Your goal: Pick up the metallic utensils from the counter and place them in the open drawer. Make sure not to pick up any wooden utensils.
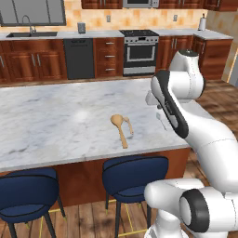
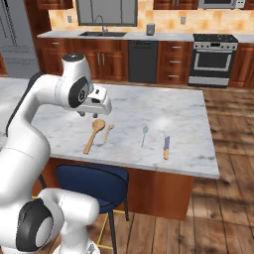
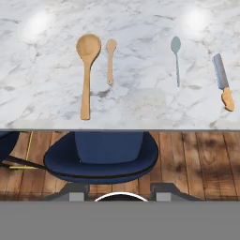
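Bright, sharp render; soft marble glare

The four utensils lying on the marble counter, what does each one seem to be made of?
Long spoon and small spoon: likely wood, a matte light tan all over. Slim spoon: probably metal, an even blue-grey. Knife: grey blade that looks metallic, with a short tan handle, perhaps wood. The counter looks like polished marble, white-grey with veins and bright glare spots.
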You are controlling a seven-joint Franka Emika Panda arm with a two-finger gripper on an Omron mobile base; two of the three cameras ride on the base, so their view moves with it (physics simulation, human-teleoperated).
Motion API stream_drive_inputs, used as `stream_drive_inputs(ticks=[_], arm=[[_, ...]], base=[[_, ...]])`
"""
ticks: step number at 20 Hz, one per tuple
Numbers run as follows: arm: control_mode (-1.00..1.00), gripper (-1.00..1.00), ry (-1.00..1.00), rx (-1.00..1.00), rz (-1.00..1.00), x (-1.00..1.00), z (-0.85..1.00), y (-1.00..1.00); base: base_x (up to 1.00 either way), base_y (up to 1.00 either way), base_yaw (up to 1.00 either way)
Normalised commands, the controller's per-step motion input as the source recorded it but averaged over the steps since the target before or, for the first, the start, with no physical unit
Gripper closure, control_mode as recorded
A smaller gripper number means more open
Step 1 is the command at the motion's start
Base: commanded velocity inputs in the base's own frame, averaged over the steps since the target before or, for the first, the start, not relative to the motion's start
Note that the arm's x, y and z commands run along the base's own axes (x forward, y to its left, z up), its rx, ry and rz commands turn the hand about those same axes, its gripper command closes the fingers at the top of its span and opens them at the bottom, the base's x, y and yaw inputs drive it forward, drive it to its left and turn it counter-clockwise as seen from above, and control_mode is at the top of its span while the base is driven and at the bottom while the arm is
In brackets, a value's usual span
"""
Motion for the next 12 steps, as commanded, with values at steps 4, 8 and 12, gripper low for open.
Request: stream_drive_inputs(ticks=[4,8,12], arm=[[-1.0,-1.0,0.05,-0.01,0.0,-0.09,-0.06,0.02],[-1.0,-1.0,0.06,-0.02,0.0,0.25,-0.61,-0.33],[-1.0,-1.0,0.01,0.0,0.0,0.24,-0.6,-0.38]], base=[[0.0,0.0,0.0],[0.0,0.0,0.0],[0.0,0.0,0.0]])
